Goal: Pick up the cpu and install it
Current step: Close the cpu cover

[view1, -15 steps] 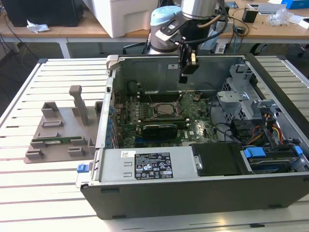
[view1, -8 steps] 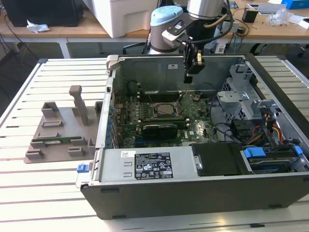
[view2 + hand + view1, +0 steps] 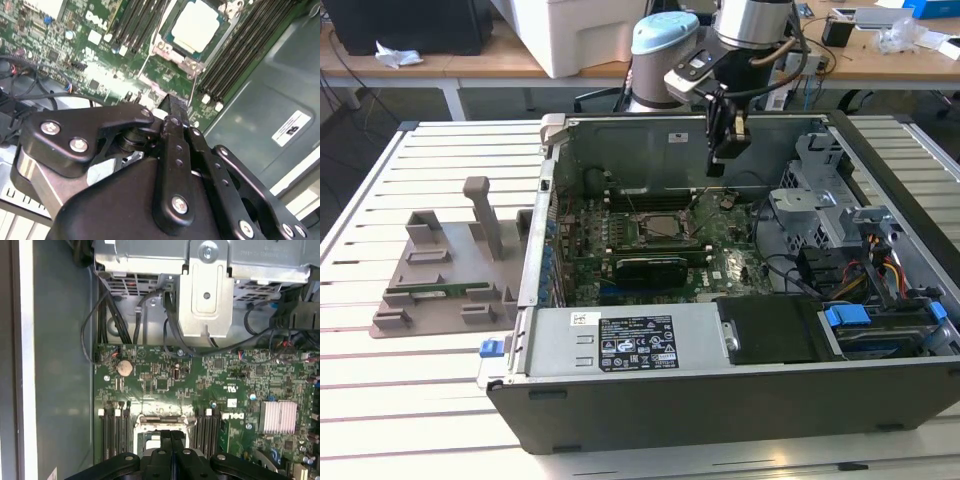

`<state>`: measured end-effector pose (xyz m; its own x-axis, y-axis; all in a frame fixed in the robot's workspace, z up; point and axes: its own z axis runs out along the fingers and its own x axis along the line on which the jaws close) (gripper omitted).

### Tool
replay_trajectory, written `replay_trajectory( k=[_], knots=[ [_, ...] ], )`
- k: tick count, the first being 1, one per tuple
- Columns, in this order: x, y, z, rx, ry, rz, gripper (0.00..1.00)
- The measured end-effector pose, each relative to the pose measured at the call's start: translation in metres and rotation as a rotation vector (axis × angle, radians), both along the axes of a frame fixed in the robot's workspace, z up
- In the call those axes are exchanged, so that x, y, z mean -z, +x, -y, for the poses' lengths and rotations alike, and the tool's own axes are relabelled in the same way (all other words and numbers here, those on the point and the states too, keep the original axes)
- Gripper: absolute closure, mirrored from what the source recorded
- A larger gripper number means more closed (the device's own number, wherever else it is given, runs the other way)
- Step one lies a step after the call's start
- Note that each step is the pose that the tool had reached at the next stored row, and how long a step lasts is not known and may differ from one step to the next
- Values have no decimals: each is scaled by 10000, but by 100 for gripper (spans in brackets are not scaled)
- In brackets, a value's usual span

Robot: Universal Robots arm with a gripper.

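The cpu [image 3: 196,25], a silver square with a thin green rim, lies flat in the motherboard socket [image 3: 665,227] inside the open computer case [image 3: 720,400]. My gripper [image 3: 717,168] hangs above the board, a little toward the exterior view's right of the socket and clear of it. Its black fingers are pressed together with nothing between them, as both wrist views show [image 3: 172,105] [image 3: 171,436]. In the first wrist view the fingers cover part of the socket frame [image 3: 150,421].
A grey fixture [image 3: 450,275] holding a green memory stick [image 3: 440,292] sits on the slatted table at the exterior view's left. The case also holds a power supply [image 3: 630,340], a metal drive cage [image 3: 810,210], loose cables [image 3: 880,270] and black memory slots [image 3: 240,55].
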<state>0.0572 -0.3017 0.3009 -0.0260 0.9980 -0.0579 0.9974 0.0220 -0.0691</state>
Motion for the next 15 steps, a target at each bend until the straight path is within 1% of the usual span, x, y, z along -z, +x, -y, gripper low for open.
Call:
replay_trajectory(
  k=[1,2,7,15],
  knots=[
    [10,50,-5,-4,-8,-4,89],
    [15,77,-8,-5,-10,-6,89],
    [54,189,-25,-12,-50,-9,89],
    [128,243,-31,-14,-60,-10,89]
  ],
)
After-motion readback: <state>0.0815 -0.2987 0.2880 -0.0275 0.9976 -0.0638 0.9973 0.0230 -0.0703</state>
